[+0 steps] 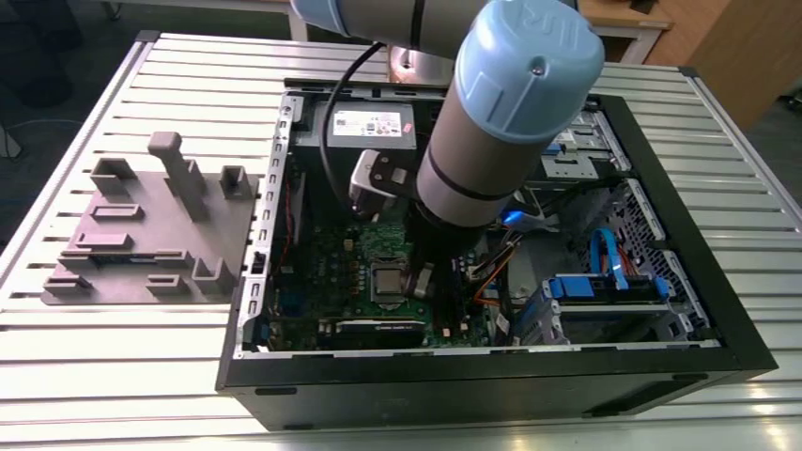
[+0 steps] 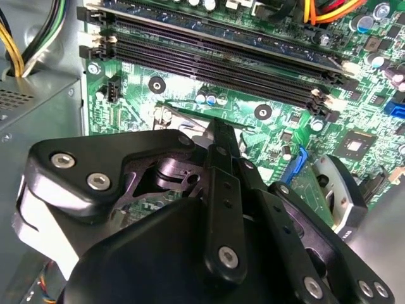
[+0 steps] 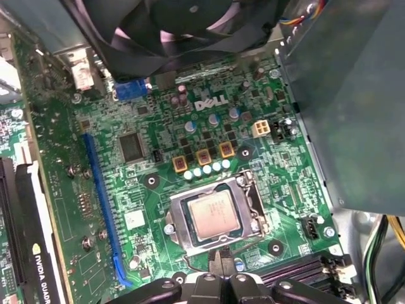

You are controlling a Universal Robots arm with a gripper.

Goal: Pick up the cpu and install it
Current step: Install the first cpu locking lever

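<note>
An open computer case (image 1: pixel 701 348) lies on the slatted tabletop (image 1: pixel 126 376), beside a grey fixture block (image 1: pixel 150 235). The arm reaches down over the green motherboard (image 3: pixel 158 145). The cpu (image 3: pixel 214 215) sits in its metal-framed socket (image 3: pixel 253 196). The end effector (image 3: pixel 221 269) hovers just beside the socket's edge, its fingertips (image 3: pixel 217 263) together and empty.

My arm (image 1: pixel 483 141) is a thick silver-grey tube capped with pale blue joint covers, one of them carrying a small round screw. A black cable (image 1: pixel 336 103) runs along it, and a black band rings the tube above a black lower section. My pincer (image 2: pixel 218 136) is matte black, built of flat linked plates pinned with silver screws and rivets, with a black body (image 2: pixel 25 215) behind it.
</note>
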